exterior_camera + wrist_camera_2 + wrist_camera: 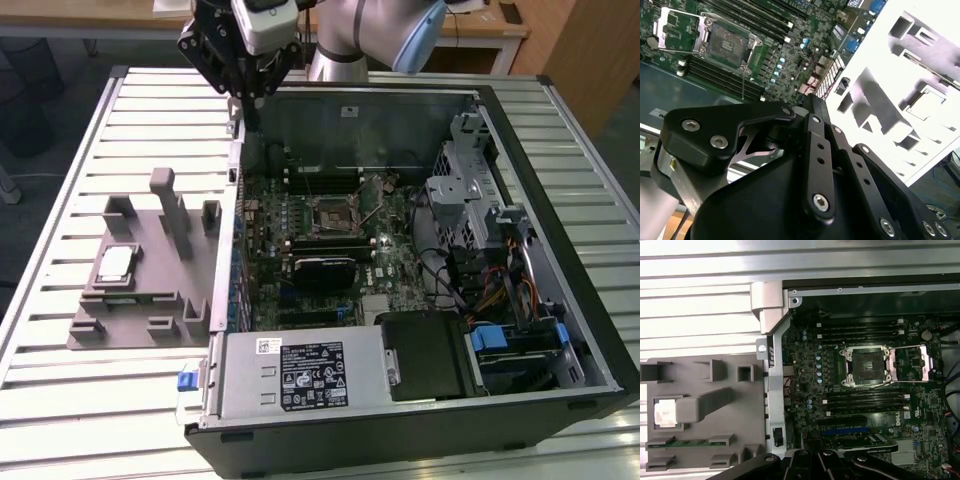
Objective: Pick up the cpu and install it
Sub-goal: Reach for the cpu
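Observation:
The cpu point(116, 263) is a small silvery square chip lying flat in a pocket of the grey fixture block point(150, 300), at the exterior view's left of the open computer case. It also appears in both wrist views, cpu point(665, 412) and cpu point(927, 104). The black socket frame point(330, 216) on the green motherboard stands open with its metal lid flipped aside, socket frame point(865, 365). My gripper point(246, 96) hangs high above the case's far left corner, apart from the cpu and the socket, with nothing seen in it.
The case's metal wall point(236, 200) stands between the fixture and the motherboard. A black card point(322, 270), memory sticks, a power supply point(300, 375), drive cages and cables point(490, 270) crowd the case. Upright posts point(165, 205) rise from the fixture. The slatted table point(60, 180) surrounds everything.

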{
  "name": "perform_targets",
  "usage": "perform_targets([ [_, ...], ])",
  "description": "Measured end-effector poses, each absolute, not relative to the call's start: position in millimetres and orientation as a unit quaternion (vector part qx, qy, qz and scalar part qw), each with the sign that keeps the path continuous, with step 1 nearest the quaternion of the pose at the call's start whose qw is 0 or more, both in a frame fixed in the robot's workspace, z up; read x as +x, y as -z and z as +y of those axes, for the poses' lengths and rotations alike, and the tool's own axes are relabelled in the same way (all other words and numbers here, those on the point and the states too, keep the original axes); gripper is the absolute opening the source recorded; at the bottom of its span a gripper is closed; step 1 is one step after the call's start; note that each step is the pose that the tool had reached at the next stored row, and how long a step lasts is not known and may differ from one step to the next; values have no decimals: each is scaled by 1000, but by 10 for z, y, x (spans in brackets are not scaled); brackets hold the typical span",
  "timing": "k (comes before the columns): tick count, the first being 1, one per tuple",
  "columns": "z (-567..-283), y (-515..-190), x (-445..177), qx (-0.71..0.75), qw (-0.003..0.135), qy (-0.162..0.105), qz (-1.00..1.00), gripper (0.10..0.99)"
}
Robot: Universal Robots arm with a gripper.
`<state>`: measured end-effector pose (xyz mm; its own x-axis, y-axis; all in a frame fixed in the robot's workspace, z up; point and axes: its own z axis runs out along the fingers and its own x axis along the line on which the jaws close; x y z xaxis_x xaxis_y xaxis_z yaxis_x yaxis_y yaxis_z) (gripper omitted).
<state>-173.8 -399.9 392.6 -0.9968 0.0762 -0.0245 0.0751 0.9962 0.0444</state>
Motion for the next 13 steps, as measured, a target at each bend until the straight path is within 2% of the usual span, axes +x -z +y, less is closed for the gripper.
perform_targets([
  [13,-4000,-3900,-1885,38,13,-22,999,106],
])
